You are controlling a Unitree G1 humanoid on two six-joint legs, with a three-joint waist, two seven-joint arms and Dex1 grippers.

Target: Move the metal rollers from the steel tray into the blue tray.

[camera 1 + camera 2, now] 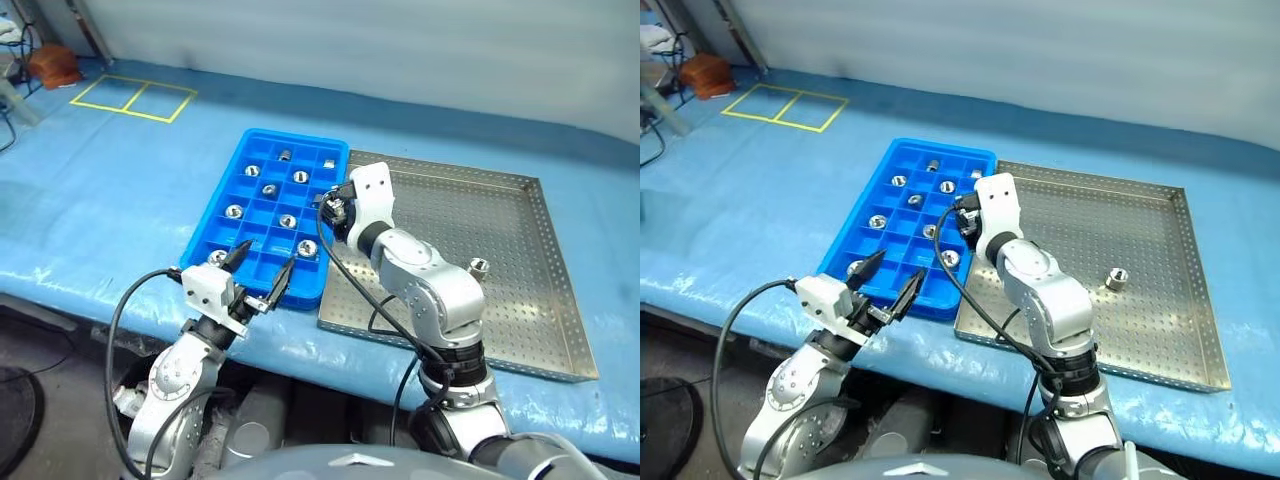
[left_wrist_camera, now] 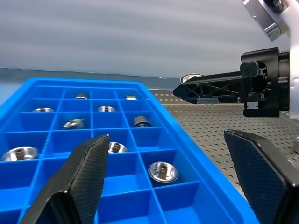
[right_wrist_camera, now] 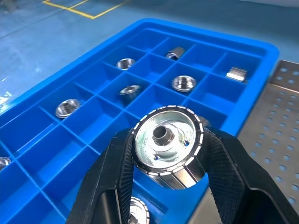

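— Right gripper [image 3: 168, 154]?
— Clamped on a shiny ribbed roller [image 3: 167, 145] with a central hole, above the blue tray [image 1: 222, 186] at its edge nearest the steel tray [image 1: 520, 290].
— Left gripper [image 1: 262, 272]?
— Spread wide, empty, black textured pads over the blue tray's near corner.
— Other rollers?
— Several sitting in the glossy plastic tray's square compartments; one [image 1: 479, 266] alone on the perforated steel floor, toward its right rim.
— Surroundings?
— Crinkled blue sheet [image 1: 110, 200] on the worktop, yellow tape squares [image 1: 133, 98] at the far left corner.
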